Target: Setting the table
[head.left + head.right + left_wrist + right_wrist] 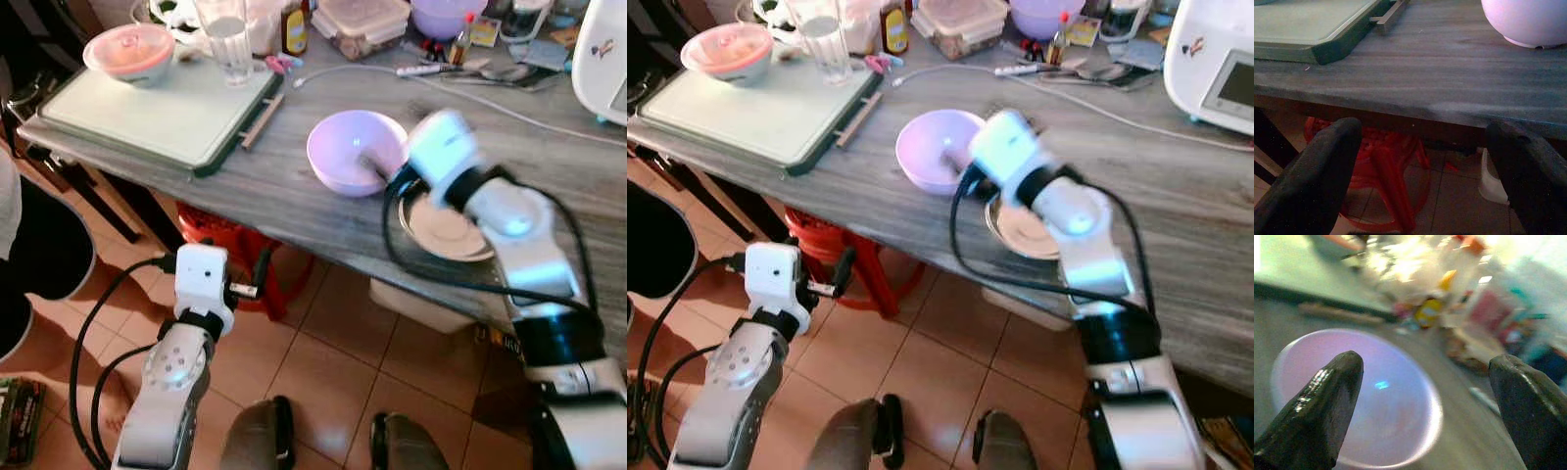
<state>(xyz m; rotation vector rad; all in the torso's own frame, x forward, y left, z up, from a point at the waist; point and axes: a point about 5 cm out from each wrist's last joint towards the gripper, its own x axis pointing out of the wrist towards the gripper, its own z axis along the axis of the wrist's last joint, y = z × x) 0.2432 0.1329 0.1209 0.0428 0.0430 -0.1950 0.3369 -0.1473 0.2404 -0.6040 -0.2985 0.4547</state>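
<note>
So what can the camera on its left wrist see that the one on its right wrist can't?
The left wrist view looks along the open left gripper from just off the table edge: it takes in a red plastic stool on the tiled floor under the table.

The right wrist view looks along the open right gripper down into the hollow of the lilac bowl, with a blurred clutter of bottles and packets behind.

Both take in that bowl, the grey wooden tabletop and the green tray.
</note>
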